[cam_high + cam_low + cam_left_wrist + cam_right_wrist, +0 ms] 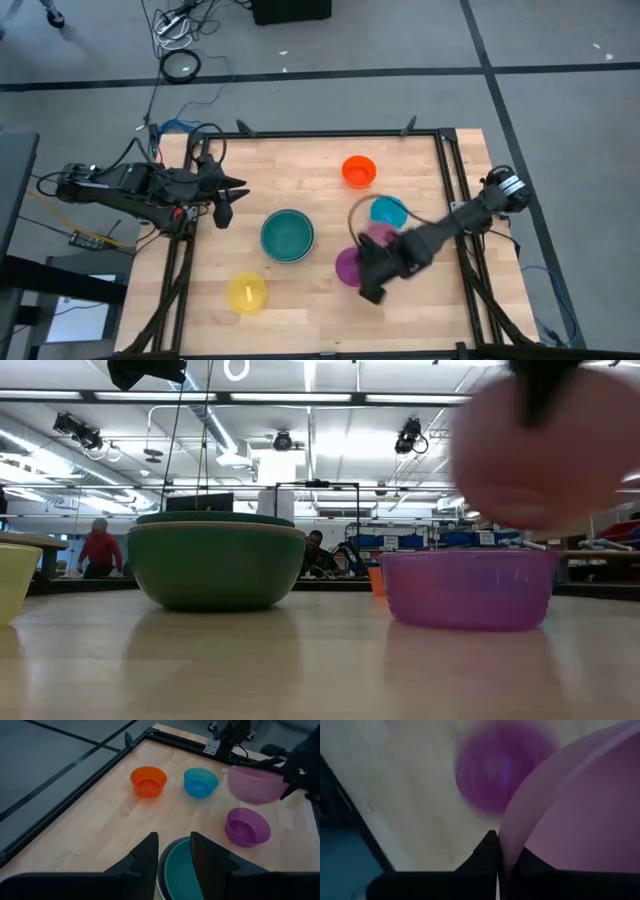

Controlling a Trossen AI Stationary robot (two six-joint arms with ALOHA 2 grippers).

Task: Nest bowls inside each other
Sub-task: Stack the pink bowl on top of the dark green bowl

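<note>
The right tool (497, 852) is pinched shut on the rim of the pink bowl (255, 784), one finger inside and one outside the wall, and holds it clear of the wooden surface (300, 170), just above and beside the purple bowl (246, 825). The bowl hangs from that single pinch without sagging, so it is probably light and fairly stiff thin plastic; smooth walls like these are likely slippery, so a rim grip could let it swivel or slide if swung fast. The rim looks like the sensible place to take any of these bowls, since their round bodies are too wide for the fingers to span. The left tool (172, 852) hovers narrowly parted and empty well above and to the left of the teal bowl (287, 235), which already sits inside a sage green one with a pale rim showing around it. The orange bowl (358, 171) and cyan-blue bowl (389, 211) stand apart near the far side, and the yellow bowl (246, 293) sits alone near the front. None looks fragile.
</note>
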